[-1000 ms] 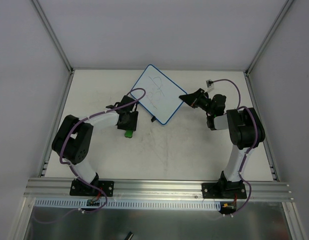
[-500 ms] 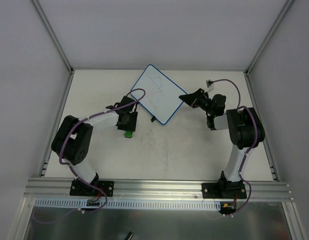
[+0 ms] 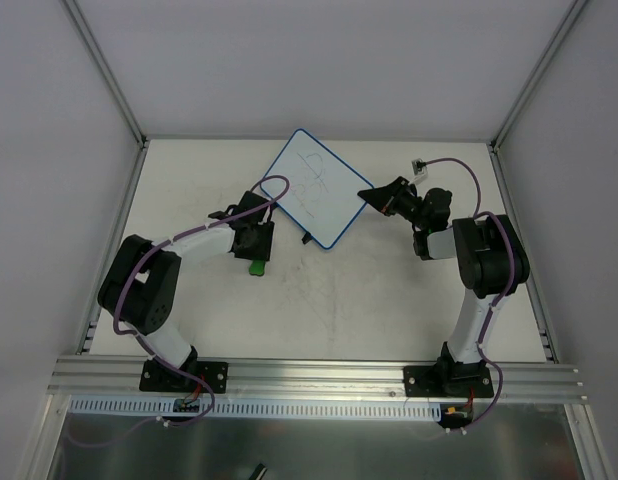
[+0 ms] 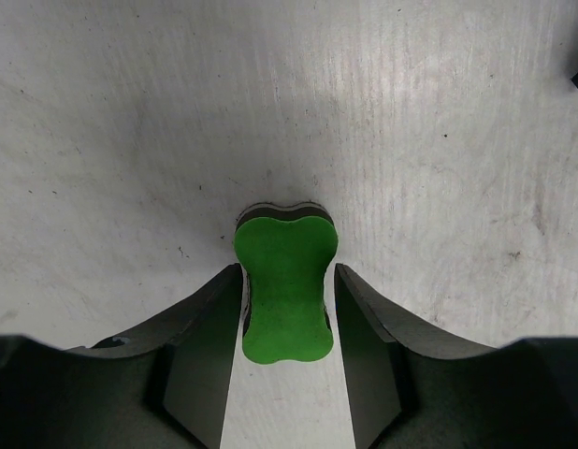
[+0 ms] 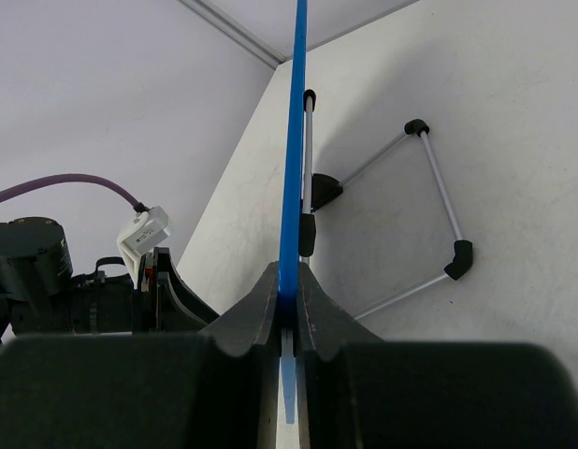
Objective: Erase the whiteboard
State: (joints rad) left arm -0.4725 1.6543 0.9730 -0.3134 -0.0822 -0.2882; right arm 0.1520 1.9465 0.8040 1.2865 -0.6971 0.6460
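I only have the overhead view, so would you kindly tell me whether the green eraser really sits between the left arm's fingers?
Observer: Yes. The left wrist view shows the green eraser lying on the table, between the fingers of the left gripper. I cannot tell whether they pinch it.
Operator: Thank you. Does the right arm truly grip the board?
Observer: Its wrist view shows the right gripper shut on the blue rim of the whiteboard, seen edge-on.
Operator: Is anything behind the board?
Observer: A wire stand with black feet juts out from one face.
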